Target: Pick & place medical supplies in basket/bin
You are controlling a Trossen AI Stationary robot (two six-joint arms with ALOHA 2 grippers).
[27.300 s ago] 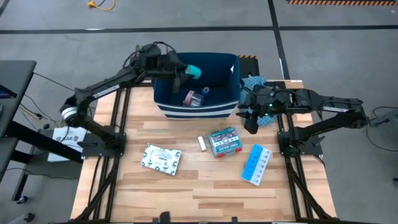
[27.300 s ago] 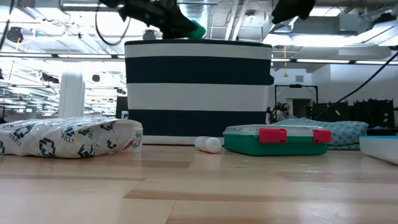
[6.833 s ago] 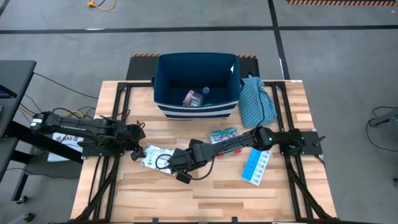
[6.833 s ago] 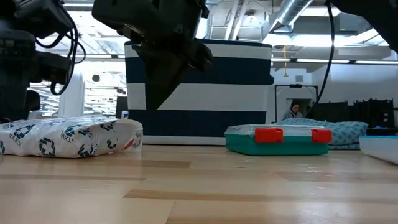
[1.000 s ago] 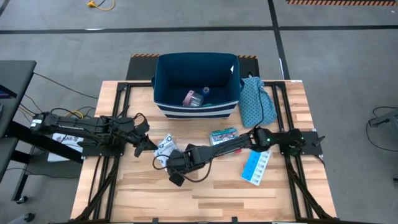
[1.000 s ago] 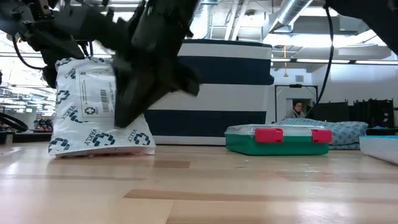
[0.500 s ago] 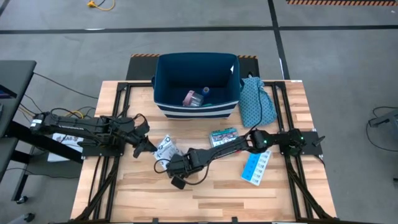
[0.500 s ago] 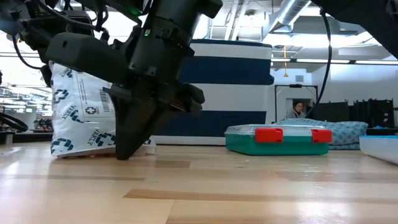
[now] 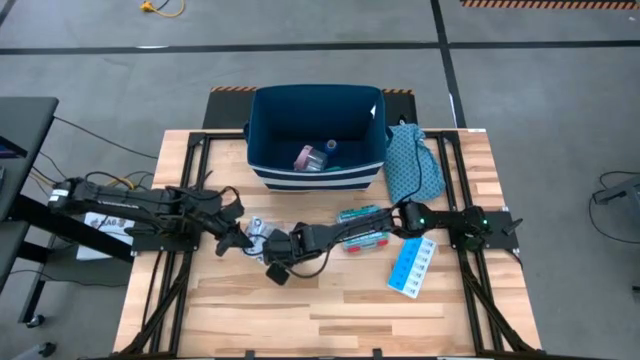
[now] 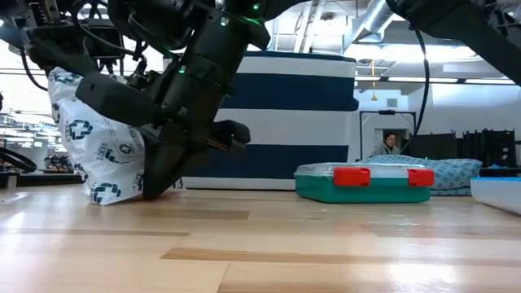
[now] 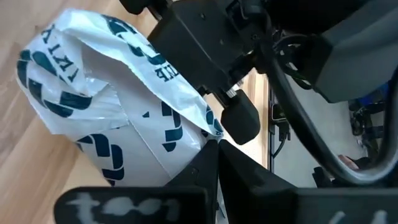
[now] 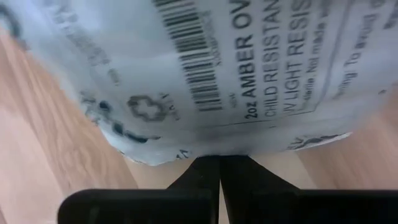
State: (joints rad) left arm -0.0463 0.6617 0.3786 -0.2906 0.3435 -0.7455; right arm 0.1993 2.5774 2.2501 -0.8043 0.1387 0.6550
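The white packet with dark blue print (image 9: 257,231) stands tilted at the table's left middle, between my two grippers. My left gripper (image 9: 240,243) is shut on it from the left, and my right gripper (image 9: 272,250), reaching across from the right, is shut on it too. In the low view the packet (image 10: 96,150) leans left, with its lower end (image 10: 104,197) at the tabletop. The dark navy bin (image 9: 315,135) stands at the far middle with small items inside. The teal-and-red box (image 9: 362,226) and the light blue pill organiser (image 9: 410,266) lie right of the packet. My left gripper pinches an outer edge of the packet (image 11: 200,132) between its two shut fingers, coming roughly level from the table's left. The packet stands tilted beyond the fingers. My right gripper pinches the packet's edge under the printed label (image 12: 217,148), coming from the right at a slant. The packet fills its wrist view.
A teal patterned cloth bag (image 9: 412,165) lies right of the bin. My right arm (image 9: 350,235) stretches over the teal-and-red box. Bare wood (image 9: 330,310) lies along the near edge.
The packet stood upright a second ago. It has now tipped with its top toward the table's left, and its lower end has stayed near the tabletop. My right gripper has turned and shifted a little toward the left and far edges with it. Both grippers have stayed shut.
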